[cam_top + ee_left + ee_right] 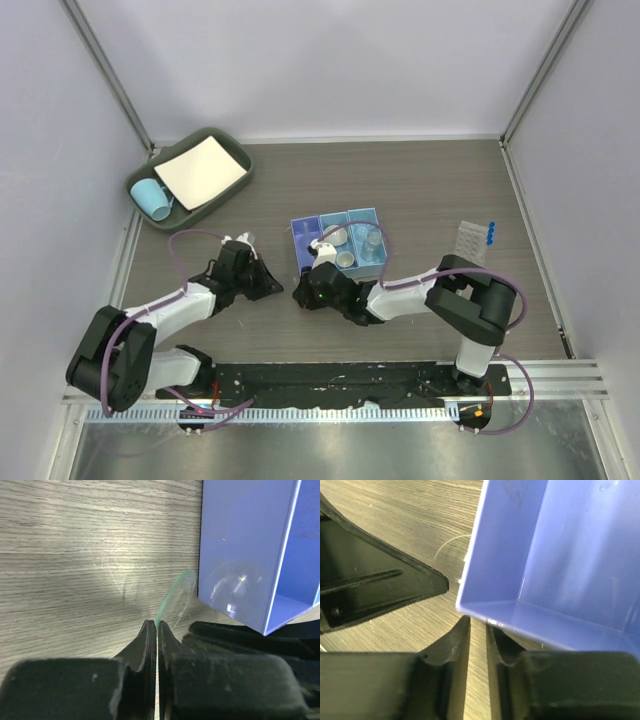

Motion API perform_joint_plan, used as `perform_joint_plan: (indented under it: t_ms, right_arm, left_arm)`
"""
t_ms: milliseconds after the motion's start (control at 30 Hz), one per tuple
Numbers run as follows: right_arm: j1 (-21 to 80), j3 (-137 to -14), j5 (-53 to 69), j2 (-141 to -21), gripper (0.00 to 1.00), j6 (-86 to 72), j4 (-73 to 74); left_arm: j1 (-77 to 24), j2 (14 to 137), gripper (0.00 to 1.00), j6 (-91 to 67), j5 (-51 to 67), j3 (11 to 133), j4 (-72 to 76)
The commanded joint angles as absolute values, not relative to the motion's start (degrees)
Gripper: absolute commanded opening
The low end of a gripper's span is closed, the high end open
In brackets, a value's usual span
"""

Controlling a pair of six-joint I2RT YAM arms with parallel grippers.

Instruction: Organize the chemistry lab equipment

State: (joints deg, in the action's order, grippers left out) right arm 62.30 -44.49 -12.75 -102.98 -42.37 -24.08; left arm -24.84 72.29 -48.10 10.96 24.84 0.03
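Glass dish (176, 597), thin and clear, is pinched edge-on by the left gripper (157, 630), jutting forward from the fingertips, seemingly just off the table (75, 555). Box (240, 545) stands just right of it. Right gripper (477, 630), slightly parted and empty, sits at the box's corner.

We count two robot arms (170, 305) (440, 295), one light-blue divided box (302, 238), one dark green tray (150, 168), one light-blue cup (152, 198), one white sheet (202, 172), one clear tube rack (468, 241), one thin clear disc (177, 597), and blue-capped tubes (490, 232) too small for us to count.
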Motion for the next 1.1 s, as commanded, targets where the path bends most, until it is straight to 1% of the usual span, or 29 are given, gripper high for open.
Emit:
perform_joint_plan:
  t_ms: [0, 100, 133, 300, 533, 667, 800, 900, 1033, 1067]
  right_arm:
    - [62.9, -46.6, -13.3, -95.1, 0.36, -40.2, -18.7]
    - [63.5, -46.9, -14.1, -90.7, 0.45, -39.4, -14.9]
    - [63.5, -46.9, -14.5, -89.6, 0.47, -38.9, -13.1]
    - [63.9, -46.6, -16.1, -83.0, 0.48, -38.1, -8.0]
    - [63.9, -47.5, -18.4, -80.5, 0.48, -37.0, 2.2]
    - [63.8, -46.6, -18.4, -78.8, 0.48, -37.4, 3.6]
    - [63.9, -46.6, -19.8, -77.6, 0.47, -37.3, 6.9]
    - [63.9, -47.3, -20.7, -76.4, 0.47, -37.1, 9.8]
    - [63.9, -47.1, -22.9, -73.6, 0.47, -36.7, 13.4]
    - [63.8, -46.9, -22.9, -73.0, 0.47, -36.7, 13.9]
  left_arm:
    - [-25.0, 68.7, 0.0, -44.9, 7.2, 26.5, -7.7]
    - [-25.0, 66.9, 0.0, -44.6, 6.7, 27.0, -9.6]
    - [-25.0, 66.2, 0.0, -44.5, 6.7, 27.2, -10.4]
    - [-25.0, 63.4, 0.0, -43.9, 6.8, 28.2, -12.9]
    - [-25.7, 57.4, 0.0, -43.0, 5.8, 34.3, -23.6]
    - [-25.8, 54.3, 0.0, -42.9, 5.4, 38.8, -27.6]
    - [-26.2, 56.2, 0.0, -42.4, 9.1, 45.0, -29.2]
    - [-27.2, 59.9, 0.0, -42.0, 10.2, 48.8, -28.8]
    - [-27.3, 65.6, 0.0, -40.5, 15.7, 53.1, -26.4]
    - [-27.4, 68.6, 0.0, -40.1, 16.3, 54.9, -26.0]
